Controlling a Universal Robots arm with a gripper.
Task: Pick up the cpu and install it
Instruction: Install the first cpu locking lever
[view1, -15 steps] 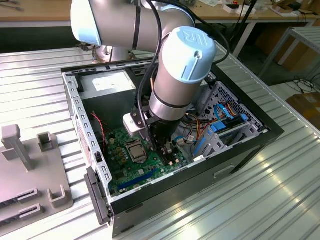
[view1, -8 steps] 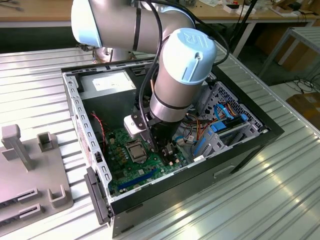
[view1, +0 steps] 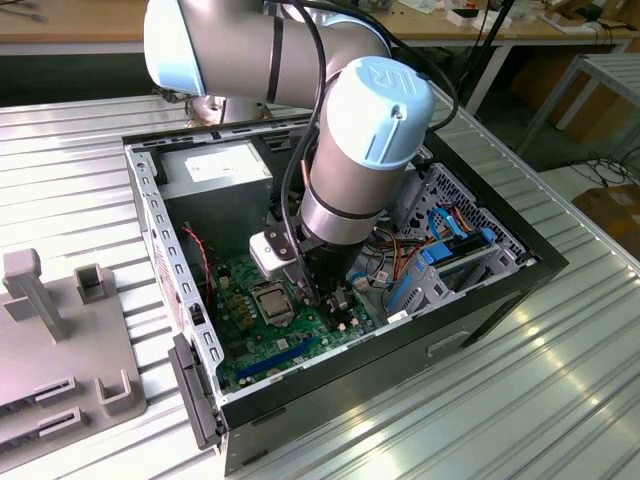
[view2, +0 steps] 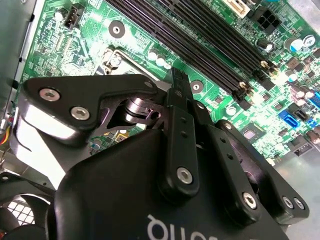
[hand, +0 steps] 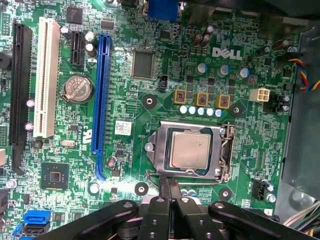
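One cpu (hand: 189, 146) lying in socket (hand: 156, 150); my gripper (hand: 170, 187) closed, empty, just beside. I judge nudging could unseat it.

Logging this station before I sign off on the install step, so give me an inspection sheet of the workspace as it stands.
Surface: ribbed metal table, with the open computer case on it.
Job's things: cpu lies flat inside the metal-framed socket on the green motherboard; its silvery top is exposed.
Clutter: grey fixture block at the exterior view's left, beside the case.
Grippers: gripper is shut and empty, fingertips together just off the socket's edge, apart from the cpu.
Cables: blue and orange leads inside the case; black hose along the arm.
Surroundings: workbench and cardboard boxes behind.
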